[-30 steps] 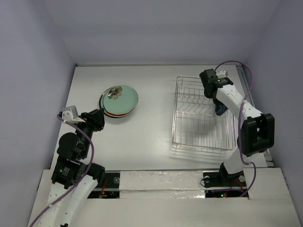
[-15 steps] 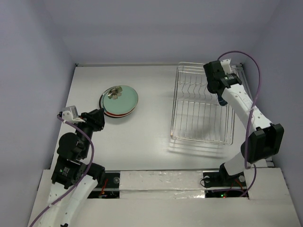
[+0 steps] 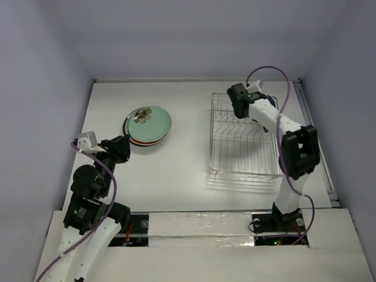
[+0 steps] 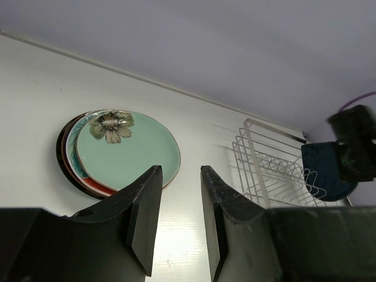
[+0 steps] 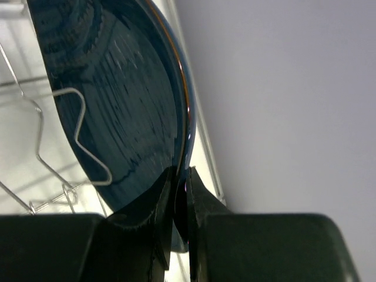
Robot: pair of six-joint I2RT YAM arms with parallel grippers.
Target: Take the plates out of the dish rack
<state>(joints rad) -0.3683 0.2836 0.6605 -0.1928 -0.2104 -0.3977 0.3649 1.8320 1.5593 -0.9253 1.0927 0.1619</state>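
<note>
A stack of plates (image 3: pixel 147 124) lies on the table at the left, a pale mint green plate with a flower (image 4: pixel 126 147) on top. The chrome dish rack (image 3: pixel 244 141) stands at the right. My right gripper (image 5: pixel 181 171) is shut on the rim of the dark blue plate (image 5: pixel 117 106), which stands upright among the rack's wires (image 5: pixel 59 117). In the top view this gripper (image 3: pixel 239 107) is over the rack's back right part and the arm hides the plate. My left gripper (image 4: pixel 179 170) is open and empty, near the stack's front left (image 3: pixel 121 145).
The table's back wall runs just behind the rack. The right wall is close to the rack's right side. The left wrist view also shows the dark blue plate (image 4: pixel 326 167) in the rack (image 4: pixel 276 170) under the right gripper (image 4: pixel 352 141).
My right gripper has moved left with the rack, staying at its back right, still holding the dark blue plate. The rack has shifted to the left. The left arm has not moved.
</note>
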